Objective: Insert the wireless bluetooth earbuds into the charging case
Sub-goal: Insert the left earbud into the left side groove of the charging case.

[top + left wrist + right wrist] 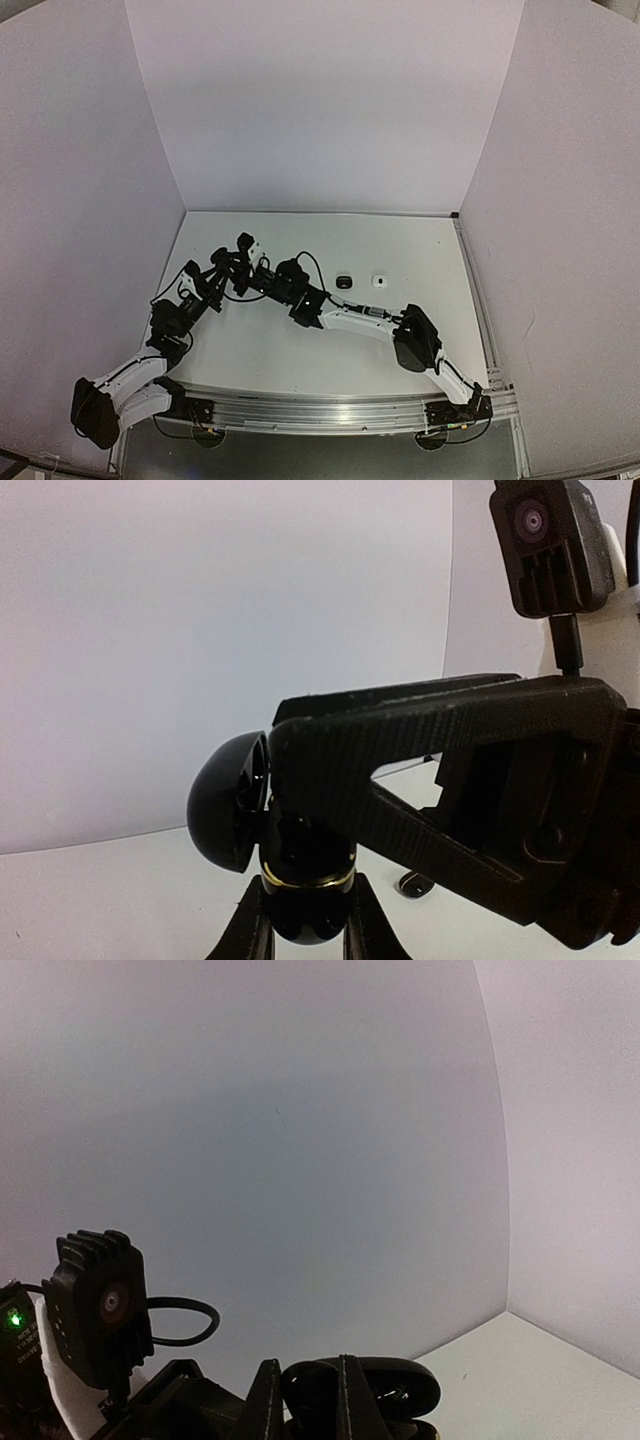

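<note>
Charging case [225, 800], black with its lid open, sits clamped in the left gripper [305, 932]; the right gripper [305, 1405], at its three o'clock, has its fingers parted.

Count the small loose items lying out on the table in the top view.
2: a black item and a white item, side by side but apart, near the middle of the table. More may be hidden from this view.

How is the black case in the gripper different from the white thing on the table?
The black case is dark, the white thing pale. The case is held up in the left gripper; the white thing lies on the table. The case's lid is open; the white thing is too tiny to judge. Both look rounded.
</note>
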Controlling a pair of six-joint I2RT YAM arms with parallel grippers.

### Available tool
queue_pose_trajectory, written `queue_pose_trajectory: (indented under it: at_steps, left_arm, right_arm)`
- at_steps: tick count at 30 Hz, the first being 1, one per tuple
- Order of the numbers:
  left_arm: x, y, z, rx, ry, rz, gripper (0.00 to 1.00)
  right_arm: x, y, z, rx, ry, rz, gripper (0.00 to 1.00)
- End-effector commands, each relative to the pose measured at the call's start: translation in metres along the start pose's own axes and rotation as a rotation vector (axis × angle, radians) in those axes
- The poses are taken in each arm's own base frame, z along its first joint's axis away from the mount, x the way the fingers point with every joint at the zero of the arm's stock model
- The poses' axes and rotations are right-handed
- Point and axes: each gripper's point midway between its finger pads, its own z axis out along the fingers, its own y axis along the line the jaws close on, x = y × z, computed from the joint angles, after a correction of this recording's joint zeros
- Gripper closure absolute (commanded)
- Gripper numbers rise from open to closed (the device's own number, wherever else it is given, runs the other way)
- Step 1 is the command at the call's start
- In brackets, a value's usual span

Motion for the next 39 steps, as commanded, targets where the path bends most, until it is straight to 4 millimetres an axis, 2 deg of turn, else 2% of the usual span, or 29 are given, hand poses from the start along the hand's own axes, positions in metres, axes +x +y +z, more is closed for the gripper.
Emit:
queue_pose_trajectory:
  at_steps: [1,3,6,9,13,19,25,30,35,39]
  left_arm:
    - [-0.063,-0.014,0.001,0.050,-0.196,0.166,1.00]
    - [-0.059,-0.013,0.002,0.042,-0.189,0.220,1.00]
    - [-0.055,-0.013,0.003,0.037,-0.192,0.267,1.00]
    - [-0.060,-0.013,0.001,0.037,-0.217,0.275,1.00]
    - [-0.069,-0.010,-0.003,0.017,-0.252,0.212,1.00]
    - [-0.072,-0.009,-0.004,0.014,-0.261,0.158,1.00]
    - [-0.074,-0.010,-0.003,0.020,-0.266,0.142,1.00]
    - [-0.081,-0.006,-0.005,0.010,-0.276,0.061,1.00]
    - [-0.084,-0.010,-0.005,0.032,-0.279,0.037,1.00]
    - [-0.085,-0.008,-0.004,0.026,-0.281,0.041,1.00]
  right_arm:
    - [0.026,-0.011,-0.006,0.061,0.107,0.027,0.96]
    - [0.022,-0.013,-0.003,0.075,0.087,0.060,1.00]
    - [0.014,-0.003,0.008,0.038,0.039,0.079,1.00]
    - [0.019,0.000,0.012,0.026,0.022,0.087,1.00]
    - [0.026,-0.009,0.004,0.075,0.019,0.087,1.00]
    - [0.020,-0.012,-0.006,0.100,0.020,0.042,1.00]
    - [0.017,-0.012,-0.009,0.100,0.010,0.017,1.00]
    - [0.018,-0.014,-0.016,0.112,0.014,-0.008,1.00]
    - [0.016,-0.011,-0.014,0.097,0.006,-0.022,1.00]
    - [0.026,-0.010,-0.014,0.084,0.025,-0.021,1.00]
